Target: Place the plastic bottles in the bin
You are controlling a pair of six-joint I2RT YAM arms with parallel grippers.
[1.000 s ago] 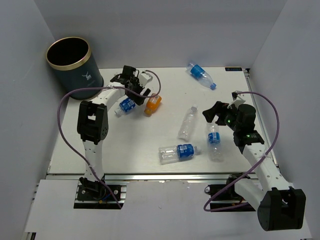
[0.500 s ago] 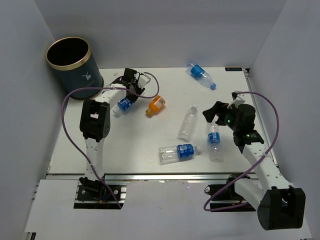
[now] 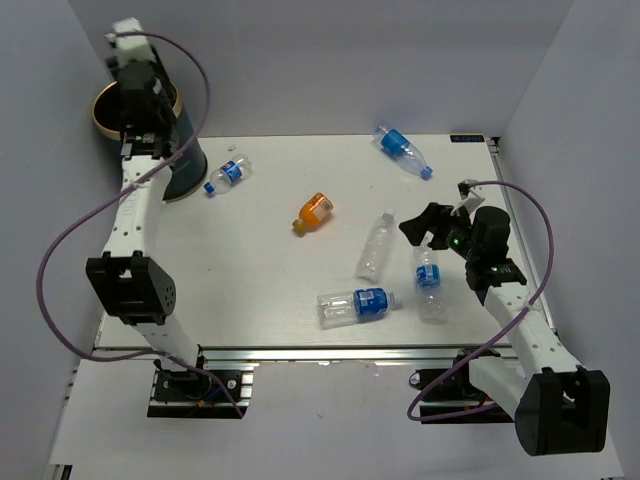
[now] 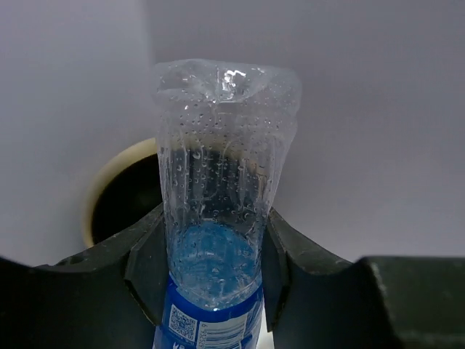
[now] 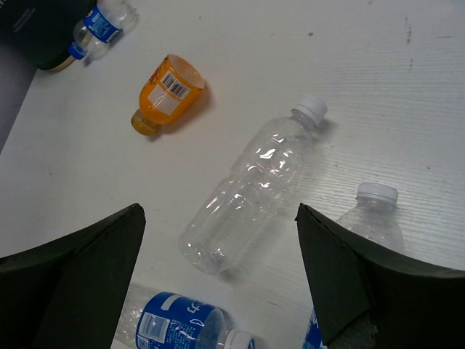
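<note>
Clamping blue-label bottle (image 4: 218, 182) over bin (image 4: 102, 182), left pincer (image 4: 214, 247); right pincer (image 3: 420, 224) apart above clear bottle (image 5: 265, 163)

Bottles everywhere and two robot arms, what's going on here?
It's a tidy-up, with everything going into the bin. The left gripper is clamped on a blue-labelled bottle, raised at the bin's open mouth. The right gripper hangs open over an unlabelled clear bottle. Six lie on the table: that clear one, an orange bottle, a small bottle beside the bin, and three more with blue labels.
</note>
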